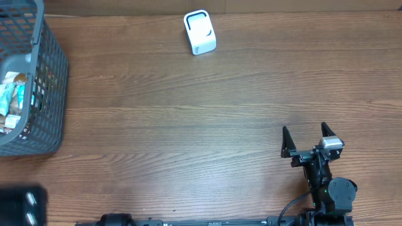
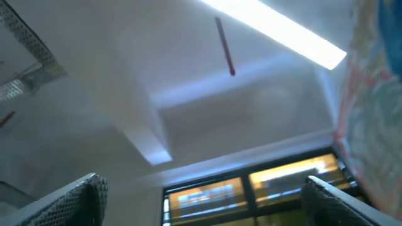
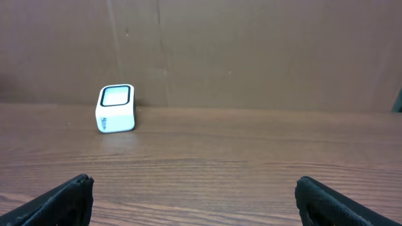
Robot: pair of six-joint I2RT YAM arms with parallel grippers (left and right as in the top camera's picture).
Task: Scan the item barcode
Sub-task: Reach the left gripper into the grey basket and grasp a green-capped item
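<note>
On the wood-grain table point(image 1: 188, 125), a boxy white scanner point(image 1: 200, 32) (rounded corners).

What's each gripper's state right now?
Left gripper: open, holding nothing.
Right gripper: open, holding nothing.

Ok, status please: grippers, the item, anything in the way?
Left gripper open, empty. Right gripper open, empty. Packaged items lie in the basket, none picked yet. Nothing between right gripper and scanner.
</note>
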